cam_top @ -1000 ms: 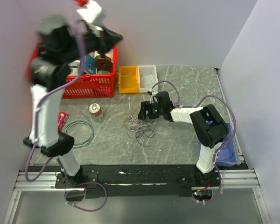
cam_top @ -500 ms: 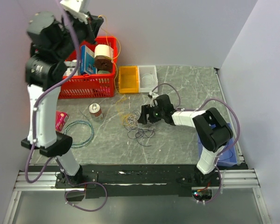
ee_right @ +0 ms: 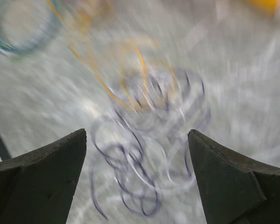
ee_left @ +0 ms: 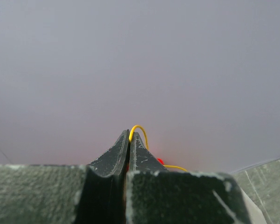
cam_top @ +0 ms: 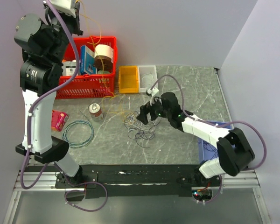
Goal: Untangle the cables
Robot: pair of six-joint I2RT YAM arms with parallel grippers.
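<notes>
Yel. wire [ee_left: 138, 126], red basket [cam_top: 86, 87]

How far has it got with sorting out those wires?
Nothing looks fully separated yet. In hand: the left gripper, raised high, pinches the yellow wire, whose lower end trails down to the heap. The right gripper hangs open above it. Left: the dark and pale wires lie looped together.

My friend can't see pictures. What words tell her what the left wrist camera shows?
The left claw is shut tight on a thin yellow wire that loops over its dark tip. Behind it is a plain grey wall, with a corner of marbled table at the lower right.
</notes>
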